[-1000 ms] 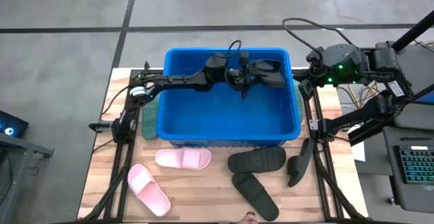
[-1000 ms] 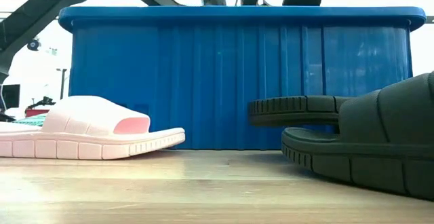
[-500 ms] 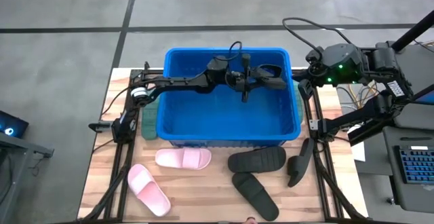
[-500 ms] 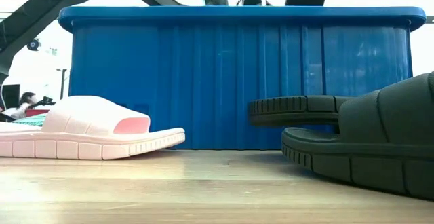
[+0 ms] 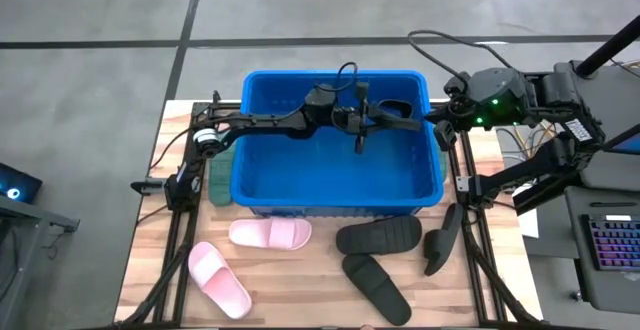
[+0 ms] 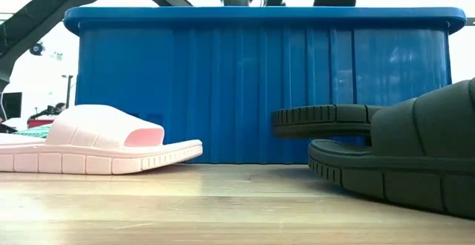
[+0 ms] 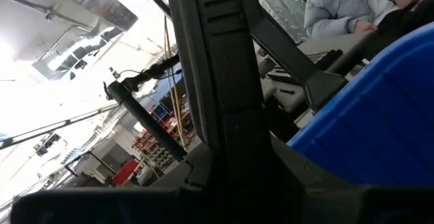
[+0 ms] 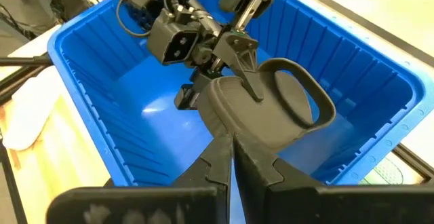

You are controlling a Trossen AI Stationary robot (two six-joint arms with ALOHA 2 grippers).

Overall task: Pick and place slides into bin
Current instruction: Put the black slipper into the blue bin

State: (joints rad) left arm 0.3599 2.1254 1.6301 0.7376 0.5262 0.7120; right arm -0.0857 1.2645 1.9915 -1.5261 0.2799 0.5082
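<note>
High view: a light wooden plank tabletop (image 5: 300, 270) stands on a grey concrete floor (image 5: 90, 60) crossed by dark lines; a keyboard (image 5: 612, 250) sits off to the right. Behind the table, the left wrist view catches a person in a pale padded jacket (image 7: 346, 7) seated at a desk.

At the far side of the tabletop sits the large bright blue ribbed plastic bin (image 5: 250, 185). Over its far right corner hangs a black foam slide sandal (image 8: 271, 115), pinched by the left pincer (image 5: 365, 118), whose arm reaches across the bin. The right pincer (image 8: 229, 157) is pressed together and empty, held beside the bin's right rim.

In front of the bin lie two light pink foam slides (image 5: 270, 233) (image 5: 220, 280) at left and three more black slides (image 5: 378, 236) (image 5: 376, 282) (image 5: 441, 240) at right.
</note>
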